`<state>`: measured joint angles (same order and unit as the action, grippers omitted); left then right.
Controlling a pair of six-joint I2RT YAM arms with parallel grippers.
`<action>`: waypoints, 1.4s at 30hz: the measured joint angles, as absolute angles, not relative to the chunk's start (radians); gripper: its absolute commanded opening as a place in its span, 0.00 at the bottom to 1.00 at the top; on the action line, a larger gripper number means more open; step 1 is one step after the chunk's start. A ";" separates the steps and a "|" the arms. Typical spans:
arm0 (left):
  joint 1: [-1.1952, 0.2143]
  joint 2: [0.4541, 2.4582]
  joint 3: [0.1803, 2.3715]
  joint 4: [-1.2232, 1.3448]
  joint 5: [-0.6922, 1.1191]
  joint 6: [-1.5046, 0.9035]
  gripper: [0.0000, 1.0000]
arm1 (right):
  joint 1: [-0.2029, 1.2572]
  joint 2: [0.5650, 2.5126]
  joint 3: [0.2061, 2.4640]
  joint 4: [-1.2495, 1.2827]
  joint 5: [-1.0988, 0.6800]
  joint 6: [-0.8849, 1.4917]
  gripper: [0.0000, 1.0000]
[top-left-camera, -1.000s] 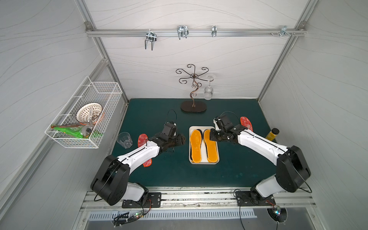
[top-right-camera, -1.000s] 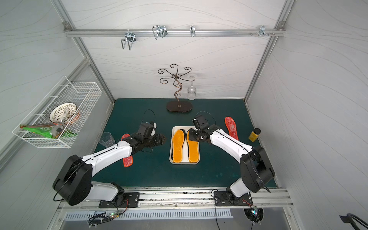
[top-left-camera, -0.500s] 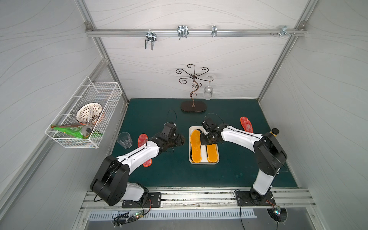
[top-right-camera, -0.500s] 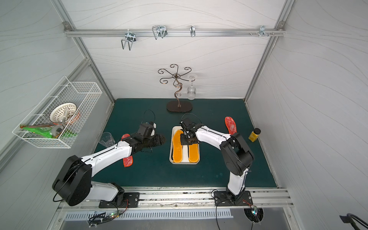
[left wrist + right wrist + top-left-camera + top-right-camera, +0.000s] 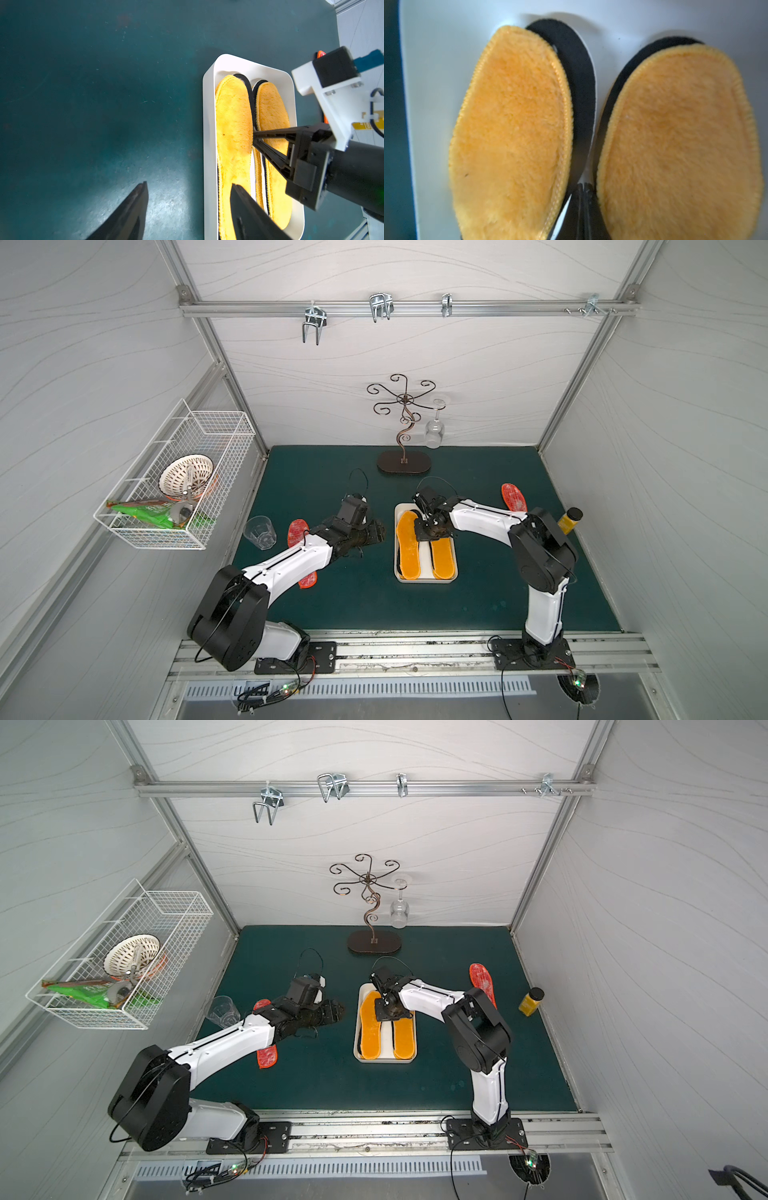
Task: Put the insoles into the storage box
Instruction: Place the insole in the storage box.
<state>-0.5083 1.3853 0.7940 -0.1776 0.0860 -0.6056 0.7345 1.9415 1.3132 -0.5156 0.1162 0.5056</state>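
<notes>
The storage box (image 5: 426,580), a shallow white tray, sits mid-mat with two orange-yellow insoles (image 5: 407,545) (image 5: 443,559) lying side by side over black ones (image 5: 577,68). My right gripper (image 5: 426,533) is shut, empty, tips down in the gap between the two orange insoles (image 5: 584,186). Just left of the box, my left gripper (image 5: 376,531) hangs open over bare mat with nothing between its fingers (image 5: 189,184). One red speckled insole (image 5: 514,497) lies at the back right. Another red insole (image 5: 308,578) lies partly under my left arm.
A clear tumbler (image 5: 260,532) stands by the left wall and a yellow bottle (image 5: 568,520) by the right wall. A scrolled metal stand (image 5: 404,462) with a hanging wine glass (image 5: 434,433) is at the back. A wire basket (image 5: 178,485) hangs on the left wall.
My right arm has folded in over the box, and its shut gripper has come down between the two orange insoles. The left arm has stayed put.
</notes>
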 measured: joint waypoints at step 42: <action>-0.412 1.344 0.786 -0.220 0.052 -0.597 0.67 | 0.728 1.844 1.382 -0.569 0.123 0.391 0.54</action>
<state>-0.4118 1.3441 0.7864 -0.2203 0.0517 -0.5968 0.7277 1.8439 1.3819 -0.5694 0.1226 0.3908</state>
